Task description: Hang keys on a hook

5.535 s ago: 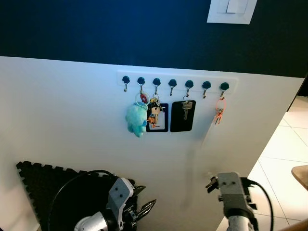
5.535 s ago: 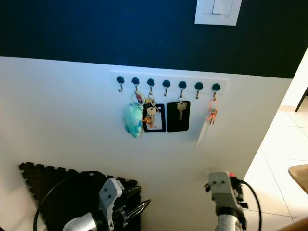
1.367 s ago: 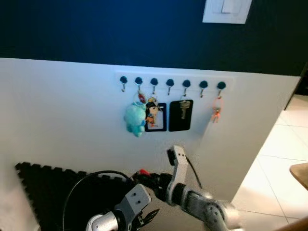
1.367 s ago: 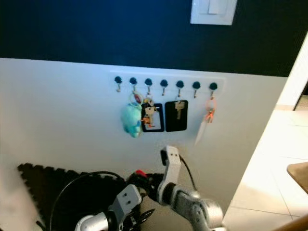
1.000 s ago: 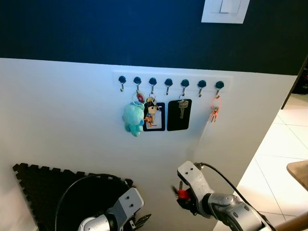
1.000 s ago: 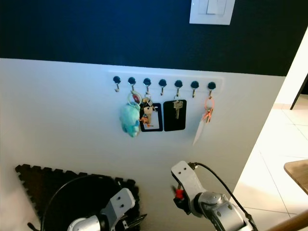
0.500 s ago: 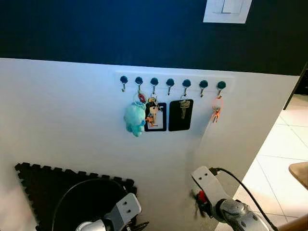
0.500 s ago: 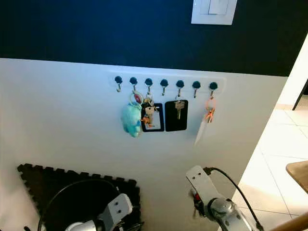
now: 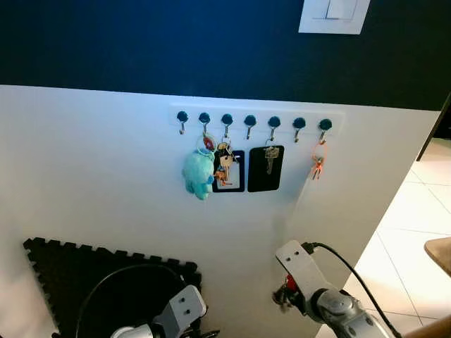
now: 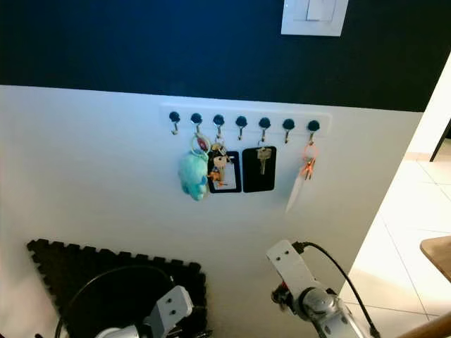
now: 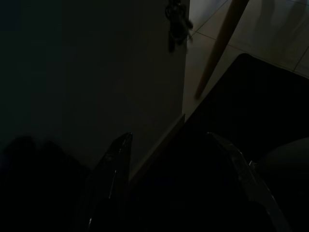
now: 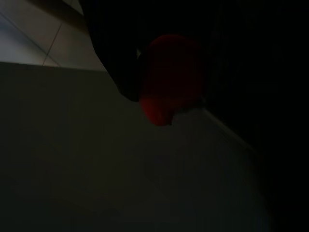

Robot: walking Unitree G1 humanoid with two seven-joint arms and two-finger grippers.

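A white rack of several hooks [image 9: 250, 121] is fixed on the white wall. From it hang a teal plush keychain [image 9: 198, 172], keys with a black card [image 9: 227, 169], a key on a black tag [image 9: 268, 167] and an orange-ringed key [image 9: 318, 163]. The leftmost hook [image 9: 182, 120] is bare. Low by the wall, well below the rack, my right gripper [image 9: 285, 290] is shut on keys with a red fob [image 12: 169, 77]. My left gripper [image 11: 169, 145] hangs low at the bottom, open and empty.
A black foam mat [image 9: 63, 267] with a black cable loop lies on the floor at the left. A light switch [image 9: 334, 14] sits high on the dark wall. Pale floor tiles [image 9: 416, 225] and a wooden table corner [image 9: 440, 253] are at the right.
My right arm has swung from the middle out to the right with the red-fobbed keys, then eased back slightly left. The hung keys have not moved.
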